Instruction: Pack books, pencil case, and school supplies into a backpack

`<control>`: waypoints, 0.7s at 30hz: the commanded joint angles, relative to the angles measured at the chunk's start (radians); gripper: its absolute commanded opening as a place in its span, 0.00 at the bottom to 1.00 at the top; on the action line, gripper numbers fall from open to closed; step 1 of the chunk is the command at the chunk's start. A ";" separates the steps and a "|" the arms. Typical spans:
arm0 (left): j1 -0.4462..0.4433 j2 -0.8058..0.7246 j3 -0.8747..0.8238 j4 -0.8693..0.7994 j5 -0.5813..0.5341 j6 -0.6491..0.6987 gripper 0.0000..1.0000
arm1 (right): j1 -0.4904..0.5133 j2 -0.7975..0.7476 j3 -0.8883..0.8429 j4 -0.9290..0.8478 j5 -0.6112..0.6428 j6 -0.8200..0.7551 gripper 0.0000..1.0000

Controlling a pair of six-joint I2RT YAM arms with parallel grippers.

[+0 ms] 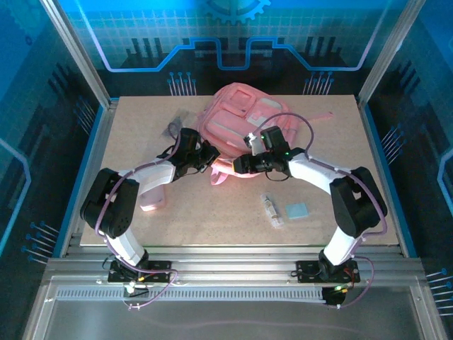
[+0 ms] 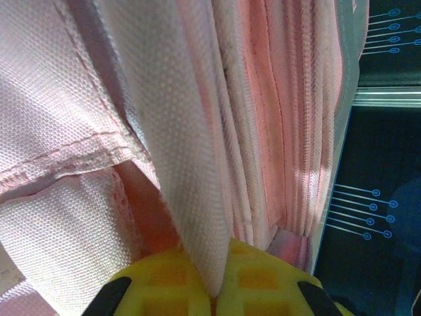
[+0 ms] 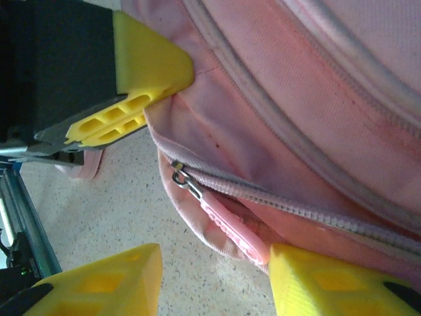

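The large pink fabric backpack (image 1: 237,113) is lying at the upper middle of the pale speckled table (image 1: 212,219) in the top view. The left gripper (image 2: 214,289) is clamping a fold of its cloth between yellow fingers at the bottom of the left wrist view. The right gripper (image 3: 214,266) is holding its yellow fingers (image 3: 99,283) wide apart, with the bag's pink zipper pull (image 3: 230,227) lying between them. Below the bag, right of centre, a small whitish tube (image 1: 272,210) and a light-blue square pad (image 1: 297,210) are resting side by side. The flat pale-pink pencil case (image 1: 152,200) is lying at lower left.
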 commanded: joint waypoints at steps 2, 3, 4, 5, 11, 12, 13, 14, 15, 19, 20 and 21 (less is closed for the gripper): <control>-0.017 -0.034 -0.006 0.102 0.052 -0.003 0.00 | 0.020 0.035 0.064 0.043 0.015 -0.007 0.47; -0.018 -0.034 -0.008 0.105 0.052 -0.008 0.00 | 0.023 0.039 0.067 0.043 0.016 -0.011 0.46; -0.018 -0.035 -0.010 0.108 0.052 -0.008 0.00 | 0.028 0.039 0.069 0.043 0.019 -0.013 0.45; -0.018 -0.035 -0.010 0.110 0.054 -0.011 0.00 | 0.032 0.043 0.071 0.043 0.027 -0.016 0.44; -0.017 -0.040 -0.005 0.115 0.054 -0.014 0.00 | 0.045 0.084 0.109 0.001 0.049 -0.043 0.32; -0.018 -0.040 -0.004 0.114 0.049 -0.013 0.00 | 0.049 0.087 0.112 -0.006 0.051 -0.048 0.32; -0.018 -0.040 -0.001 0.115 0.047 -0.015 0.00 | 0.054 0.091 0.115 -0.015 0.056 -0.054 0.32; -0.018 -0.040 -0.001 0.116 0.045 -0.014 0.00 | 0.060 0.094 0.117 -0.025 0.074 -0.063 0.33; -0.017 -0.038 0.004 0.117 0.044 -0.017 0.00 | 0.067 0.096 0.118 -0.036 0.098 -0.074 0.33; -0.016 -0.031 0.016 0.122 0.047 -0.020 0.00 | 0.077 0.109 0.120 -0.068 0.165 -0.088 0.19; -0.016 -0.030 0.020 0.115 0.047 -0.016 0.00 | 0.077 0.109 0.117 -0.072 0.171 -0.092 0.14; -0.014 -0.029 0.025 0.109 0.048 -0.012 0.00 | 0.077 0.106 0.117 -0.078 0.176 -0.096 0.09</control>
